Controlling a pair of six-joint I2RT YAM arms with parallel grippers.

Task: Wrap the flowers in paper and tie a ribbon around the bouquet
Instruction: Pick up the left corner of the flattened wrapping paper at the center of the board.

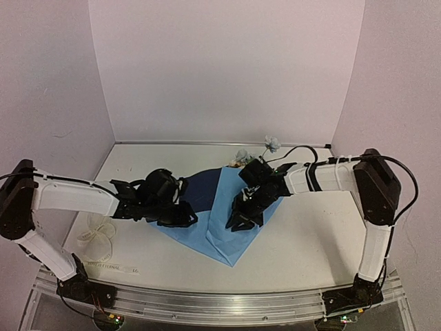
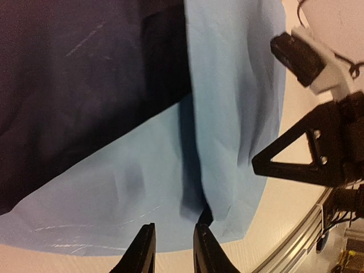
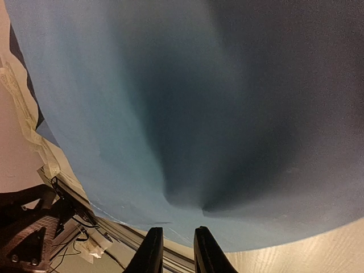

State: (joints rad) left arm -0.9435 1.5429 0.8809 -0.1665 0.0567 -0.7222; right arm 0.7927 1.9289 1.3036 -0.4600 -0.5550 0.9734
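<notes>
The blue paper point(image 1: 231, 231) lies mid-table, its light right flap folded over the darker face point(image 1: 200, 189). Pale blooms of the flowers point(image 1: 271, 144) stick out beyond its far edge behind the right arm; their stems are hidden. My left gripper point(image 1: 185, 216) hovers low over the paper's left part; in the left wrist view its jaws point(image 2: 173, 227) stand slightly apart above the light sheet point(image 2: 233, 91) with nothing between them. My right gripper point(image 1: 242, 221) sits over the folded flap, jaws point(image 3: 173, 230) narrowly apart and empty above the paper point(image 3: 114, 114). The cream ribbon point(image 1: 96, 240) lies bunched at the left.
A strip of the ribbon point(image 1: 103, 266) trails toward the near edge, and part of it shows in the right wrist view point(image 3: 25, 122). The metal rail point(image 1: 220, 303) runs along the front. White walls close in the back and sides.
</notes>
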